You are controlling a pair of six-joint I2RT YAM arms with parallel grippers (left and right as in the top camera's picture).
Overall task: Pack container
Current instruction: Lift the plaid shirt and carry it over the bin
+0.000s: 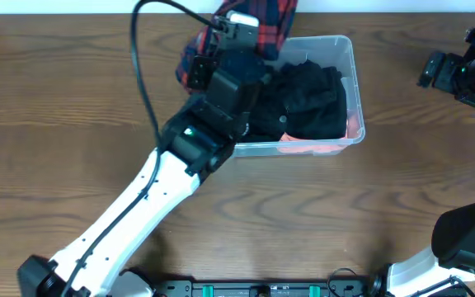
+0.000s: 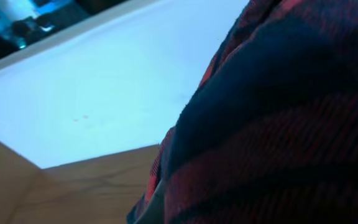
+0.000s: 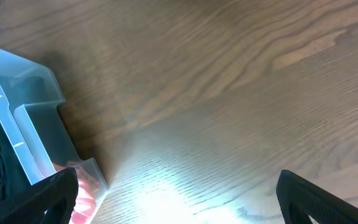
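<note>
While overhead shows container [image 1: 355, 82] | left wrist: plaid cloth [image 2: 278, 124] (close, blurred)

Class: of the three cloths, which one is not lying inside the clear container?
The red-and-navy plaid cloth: it is held up in the air by the left gripper, while the black cloth and the pink cloth lie inside.

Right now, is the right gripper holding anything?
No, the right gripper is open, its fingers spread wide over the bare wooden table with nothing between them.
</note>
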